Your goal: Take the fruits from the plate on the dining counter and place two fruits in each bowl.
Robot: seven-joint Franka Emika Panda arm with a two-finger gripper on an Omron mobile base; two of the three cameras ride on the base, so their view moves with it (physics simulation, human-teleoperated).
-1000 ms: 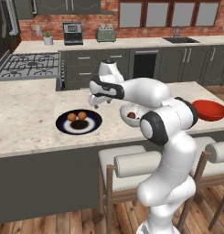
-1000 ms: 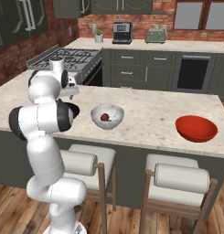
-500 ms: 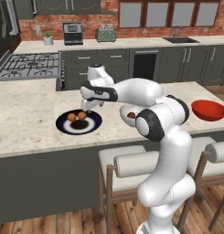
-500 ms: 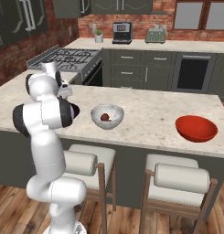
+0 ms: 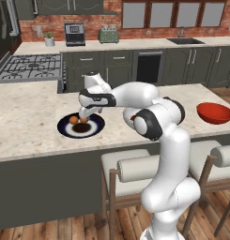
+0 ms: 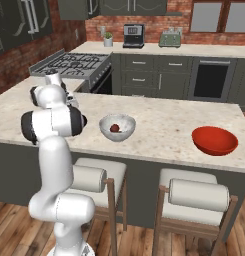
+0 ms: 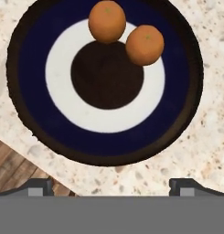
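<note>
The plate, dark navy with a white ring, lies on the dining counter and carries two orange fruits side by side near its far edge. In the left base view the same plate sits under my gripper, which hangs just above it, open and holding nothing. In the hand view my gripper has its fingertips spread wide at the plate's near rim. The grey-white bowl holds a dark red-brown fruit. The red bowl stands at the counter's right end.
Two padded stools stand against the counter's front. A gas stove is behind the counter at the left. The back counter carries a coffee machine and a toaster. My own arm partly hides the grey-white bowl in the left base view.
My arm has swung left from the grey-white bowl and come down over the plate. The fruits on the plate have not moved.
</note>
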